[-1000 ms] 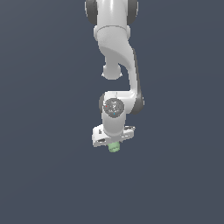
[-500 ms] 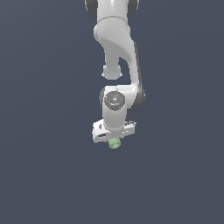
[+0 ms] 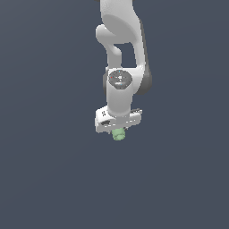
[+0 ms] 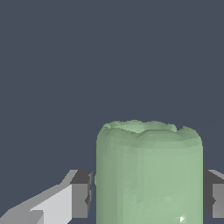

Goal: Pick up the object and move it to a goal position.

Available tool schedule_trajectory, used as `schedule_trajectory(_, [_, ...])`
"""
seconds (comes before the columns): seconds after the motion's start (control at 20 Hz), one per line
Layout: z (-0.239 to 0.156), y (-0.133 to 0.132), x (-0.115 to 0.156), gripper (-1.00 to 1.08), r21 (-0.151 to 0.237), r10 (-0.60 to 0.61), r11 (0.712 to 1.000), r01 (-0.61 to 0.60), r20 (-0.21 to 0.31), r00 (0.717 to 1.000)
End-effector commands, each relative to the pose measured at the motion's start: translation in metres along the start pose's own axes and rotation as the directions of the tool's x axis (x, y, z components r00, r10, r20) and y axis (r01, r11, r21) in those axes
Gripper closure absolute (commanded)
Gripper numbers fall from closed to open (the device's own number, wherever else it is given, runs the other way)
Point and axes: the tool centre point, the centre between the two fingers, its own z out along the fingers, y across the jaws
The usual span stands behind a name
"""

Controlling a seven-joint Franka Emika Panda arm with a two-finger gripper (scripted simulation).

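The object (image 3: 118,134) (image 4: 148,175) is clamped between the closed-in jaws of the gripper (image 3: 118,130) — its long axis vertical, free end toward six o'clock.

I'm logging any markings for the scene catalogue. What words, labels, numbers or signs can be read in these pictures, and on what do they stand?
None can be read.
Pale green cylinder: plain, no print in either view.
White pincer and arm: no lettering; the round grey cap on the arm shows faint marks, too small to read.

Looks to us like a bare simulator render: flat slate-grey backdrop (image 3: 44,179) everywhere, no room features.
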Motion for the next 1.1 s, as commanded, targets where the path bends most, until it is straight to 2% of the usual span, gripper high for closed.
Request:
schedule_trajectory(0.0, [-0.021, -0.005, -0.010, 1.08, 0.000, 0.000, 1.000, 0.000, -0.001, 1.000])
schedule_trajectory(0.6, [-0.119, -0.028, -0.054, 1.08, 0.000, 0.000, 1.000, 0.000, -0.001, 1.000])
schedule_trajectory(1.05, [-0.161, -0.037, -0.070, 1.08, 0.000, 0.000, 1.000, 0.000, -0.001, 1.000])
